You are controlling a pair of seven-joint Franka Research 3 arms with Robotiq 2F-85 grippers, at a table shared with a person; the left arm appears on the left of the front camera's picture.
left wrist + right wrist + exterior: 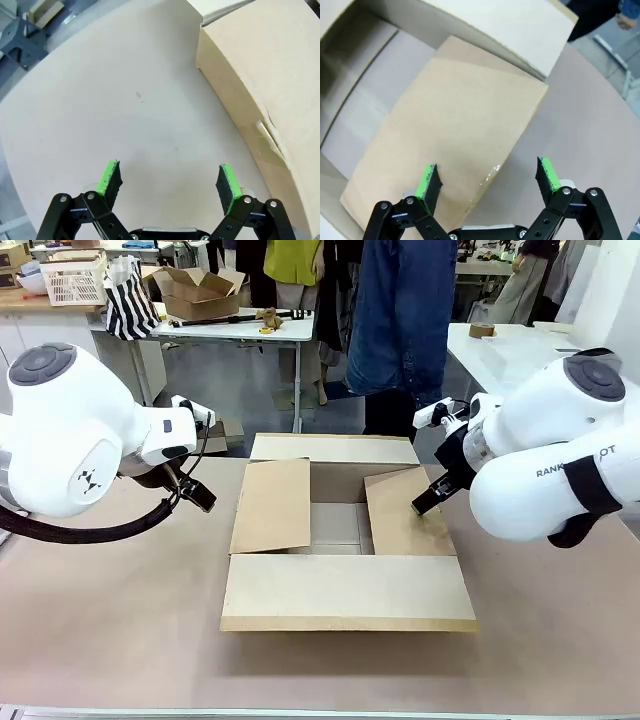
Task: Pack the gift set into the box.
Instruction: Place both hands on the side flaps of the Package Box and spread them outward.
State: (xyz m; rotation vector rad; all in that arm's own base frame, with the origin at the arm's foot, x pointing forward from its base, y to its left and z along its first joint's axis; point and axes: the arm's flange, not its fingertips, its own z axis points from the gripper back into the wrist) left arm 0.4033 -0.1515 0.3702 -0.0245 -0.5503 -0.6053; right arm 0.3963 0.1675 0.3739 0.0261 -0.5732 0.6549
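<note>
While the box stands open, wrist views show fingers apart.

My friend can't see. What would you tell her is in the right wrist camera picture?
The right gripper, open with green pads, hangs above one brown flap of the box. The flap tilts in over the box's open inside. The pale table lies beside the box.

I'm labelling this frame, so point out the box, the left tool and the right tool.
box point(350, 592), front view, on its near top flap.
left tool point(168, 179), left wrist view, midway between its green-padded fingertips.
right tool point(487, 177), right wrist view, midway between its green-padded fingertips.
</note>
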